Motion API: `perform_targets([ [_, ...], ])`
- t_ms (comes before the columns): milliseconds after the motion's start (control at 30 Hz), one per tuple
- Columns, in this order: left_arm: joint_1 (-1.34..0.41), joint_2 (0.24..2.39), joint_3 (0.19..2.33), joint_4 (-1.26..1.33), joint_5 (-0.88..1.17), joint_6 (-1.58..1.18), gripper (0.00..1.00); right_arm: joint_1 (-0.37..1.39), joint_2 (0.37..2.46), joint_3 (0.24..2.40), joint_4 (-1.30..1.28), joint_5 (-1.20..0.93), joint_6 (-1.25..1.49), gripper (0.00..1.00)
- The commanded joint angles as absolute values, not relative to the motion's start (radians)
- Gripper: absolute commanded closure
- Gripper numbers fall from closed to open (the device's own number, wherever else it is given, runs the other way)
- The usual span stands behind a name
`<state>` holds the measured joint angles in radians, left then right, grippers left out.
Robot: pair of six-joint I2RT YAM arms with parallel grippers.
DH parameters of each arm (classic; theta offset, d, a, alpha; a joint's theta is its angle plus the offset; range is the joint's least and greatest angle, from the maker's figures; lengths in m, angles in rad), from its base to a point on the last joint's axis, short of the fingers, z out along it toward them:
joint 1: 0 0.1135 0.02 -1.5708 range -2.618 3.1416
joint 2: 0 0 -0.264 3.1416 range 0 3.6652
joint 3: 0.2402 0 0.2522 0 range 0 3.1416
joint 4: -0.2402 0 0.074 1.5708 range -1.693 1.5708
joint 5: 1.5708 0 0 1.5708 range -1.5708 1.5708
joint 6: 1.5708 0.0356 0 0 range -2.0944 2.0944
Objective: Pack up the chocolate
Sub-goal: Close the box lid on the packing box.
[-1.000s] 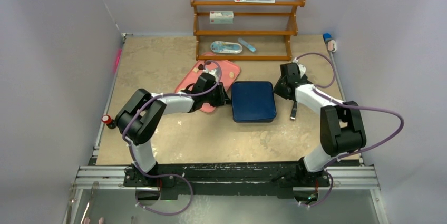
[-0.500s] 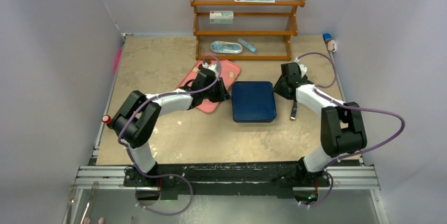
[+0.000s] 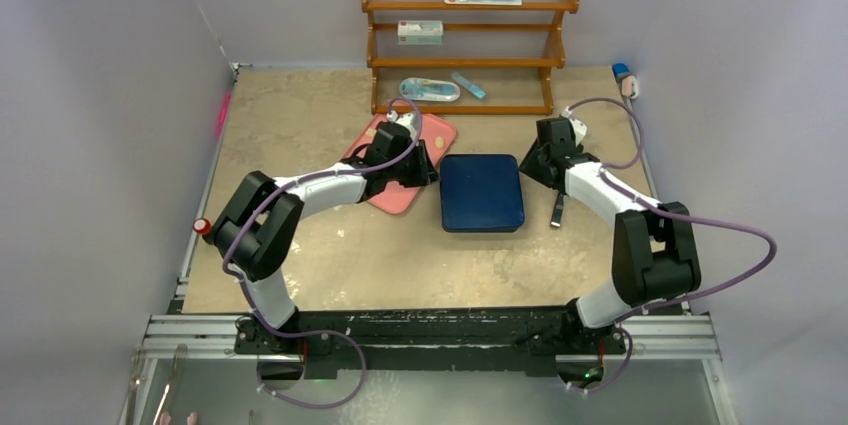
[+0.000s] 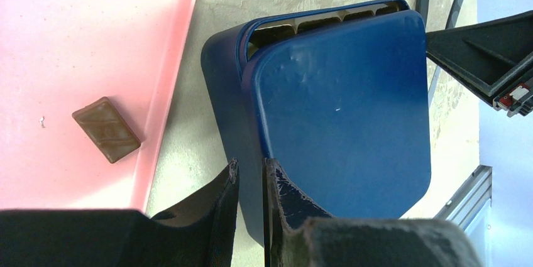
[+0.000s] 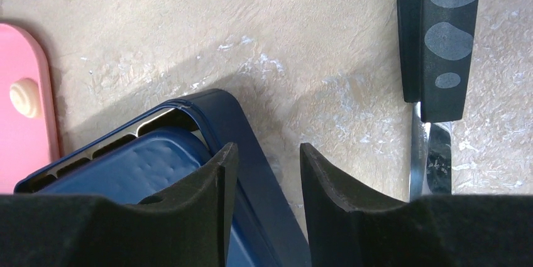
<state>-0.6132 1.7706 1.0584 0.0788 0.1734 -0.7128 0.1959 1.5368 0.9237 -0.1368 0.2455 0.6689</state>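
while left jaws pinch (seemingly), lid (image 4: 339,103) gapes.

One blue box (image 3: 481,192), one pink tray (image 4: 75,41), one wooden rack (image 3: 468,40); clearly seen: one dark chocolate (image 4: 105,129), one cream chocolate (image 5: 25,96).

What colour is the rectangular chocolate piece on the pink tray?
The chocolate piece is dark brown; left wrist view.
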Motion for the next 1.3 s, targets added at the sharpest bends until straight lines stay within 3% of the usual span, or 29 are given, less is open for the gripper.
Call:
perform_targets([
  [0, -0.606, 1.768, 1.095, 0.08, 0.154, -0.69, 0.83, 0.193, 1.504, 0.92, -0.164, 0.287, 0.662, 0.56],
  [600, -0.6, 1.695, 1.079, 0.071, 0.096, -0.677, 0.82, 0.193, 1.428, 0.897, -0.2, 0.321, 0.646, 0.52],
  [800, -0.601, 1.614, 1.011, 0.103, 0.03, -0.656, 0.73, 0.193, 1.368, 0.882, -0.218, 0.352, 0.601, 0.4],
  [1067, -0.623, 1.423, 0.839, 0.188, -0.198, -0.58, 0.52, 0.202, 1.14, 0.781, -0.176, 0.468, 0.467, 0.36],
  [1267, -0.658, 1.331, 0.739, 0.26, -0.342, -0.55, 0.47, 0.222, 1.047, 0.742, -0.202, 0.543, 0.456, 0.31],
])
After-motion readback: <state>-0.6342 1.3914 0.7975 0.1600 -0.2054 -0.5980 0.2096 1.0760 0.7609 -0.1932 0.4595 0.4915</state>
